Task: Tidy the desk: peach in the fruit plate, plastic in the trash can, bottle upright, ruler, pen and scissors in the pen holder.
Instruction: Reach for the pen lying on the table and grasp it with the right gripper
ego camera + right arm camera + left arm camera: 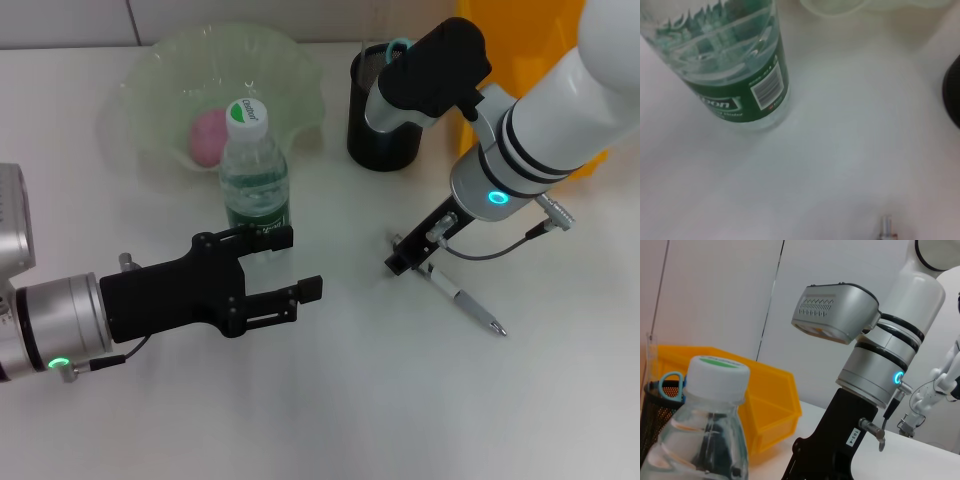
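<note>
Desk (330, 420): white, bearing all items listed.

Bin (520, 60): yellow, far right, partly hidden behind the right arm.

Fruit plate (290, 75): pale green, wavy rim, far left of centre. Peach (208, 137) lies inside it.

Bottle (255, 175): clear, green label, white cap; stands upright just near of the plate.

Pen holder (380, 140): black mesh cup, far centre, right of the plate. Blue scissors (398, 46) handles show above its rim; a clear ruler (650, 360) appears to stand in it too, though it is faint in the left wrist view.

Left gripper (300, 265): black, near left, reaching rightward; fingers spread wide, holding nothing. The far finger sits just in front of the bottle's base; contact cannot be judged.

Right gripper (407, 257): black, centre right, pointing down at the desk. How far apart its fingers stand cannot be told.

Pen (465, 300): lies flat on the desk, its near end free, its far end at the right gripper's tip.
</note>
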Controlling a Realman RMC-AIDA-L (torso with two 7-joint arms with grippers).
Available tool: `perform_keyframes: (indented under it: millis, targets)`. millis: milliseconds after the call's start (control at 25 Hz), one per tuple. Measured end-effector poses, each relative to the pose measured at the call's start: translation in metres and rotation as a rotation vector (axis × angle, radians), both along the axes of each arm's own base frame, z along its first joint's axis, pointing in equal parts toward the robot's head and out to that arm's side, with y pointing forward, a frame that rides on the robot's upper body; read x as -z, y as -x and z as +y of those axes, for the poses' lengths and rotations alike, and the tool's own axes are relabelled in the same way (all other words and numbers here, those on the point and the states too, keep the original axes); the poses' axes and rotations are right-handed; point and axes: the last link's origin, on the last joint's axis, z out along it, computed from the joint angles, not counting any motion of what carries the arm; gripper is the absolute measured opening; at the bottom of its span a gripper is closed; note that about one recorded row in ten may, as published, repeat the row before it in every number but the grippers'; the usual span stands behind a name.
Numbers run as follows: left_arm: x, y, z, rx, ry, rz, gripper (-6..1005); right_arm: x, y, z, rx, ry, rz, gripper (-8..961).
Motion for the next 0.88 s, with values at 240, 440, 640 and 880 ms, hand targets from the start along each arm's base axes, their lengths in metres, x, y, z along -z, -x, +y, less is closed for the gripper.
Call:
perform_keyframes:
  millis: [240, 440, 640, 880]
  targets:
    - [0.0007, 0.0007, -0.0011, -0.001, 0.001, 0.002, 756, 0.0014, 0.0000, -0.0001, 0.000, -0.001, -0.004, 398]
    - [0.0007, 0.0016, -0.0020, -0.004, 0.001, 0.002, 756, 0.0016, -0.0009, 0.0000, 0.004, -0.003, -0.004, 382]
    - [0.0007, 0.0025, -0.0030, -0.007, 0.000, 0.001, 756, 0.0012, -0.0010, -0.0005, 0.001, -0.006, 0.000, 225]
    - [0.0001, 0.0036, -0.0042, -0.011, 0.000, -0.001, 756, -0.0073, 0.0006, -0.0047, -0.010, -0.030, 0.036, 151]
